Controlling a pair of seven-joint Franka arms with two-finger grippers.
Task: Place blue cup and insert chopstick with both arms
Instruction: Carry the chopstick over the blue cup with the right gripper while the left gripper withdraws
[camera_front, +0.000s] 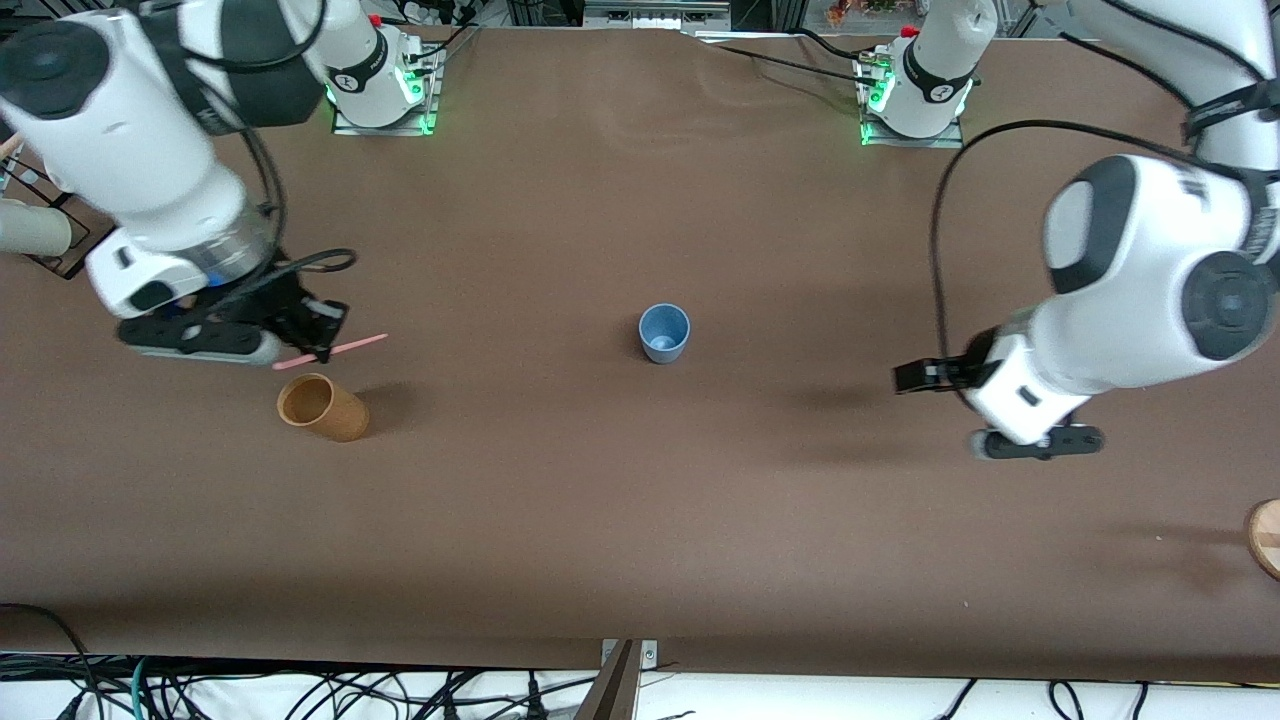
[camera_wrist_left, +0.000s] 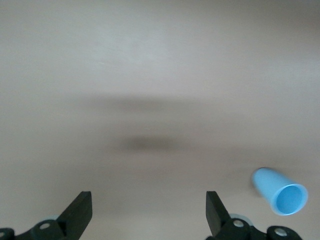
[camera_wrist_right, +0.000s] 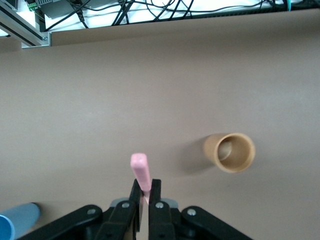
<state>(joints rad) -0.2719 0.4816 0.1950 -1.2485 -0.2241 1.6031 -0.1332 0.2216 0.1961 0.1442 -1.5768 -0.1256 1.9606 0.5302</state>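
With the blue cup (camera_front: 664, 332) set upright mid-counter and the left tool (camera_wrist_left: 149, 214) spread apart, the chopstick (camera_front: 330, 351), clamped in the right tool (camera_front: 312, 338), must be carried over for insertion.

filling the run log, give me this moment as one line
small matte blue cup: upright mid-table, empty | thin pink chopstick: held | right pincer: shut on chopstick, over table by tan cup | left pincer: open, empty

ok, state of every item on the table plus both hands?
blue cup: upright, empty, mid-table, released
chopstick: pinched, sticking out sideways, off the table
tan cup: upright, empty, under the chopstick
left hand: open, empty, over bare table
right hand: shut on chopstick
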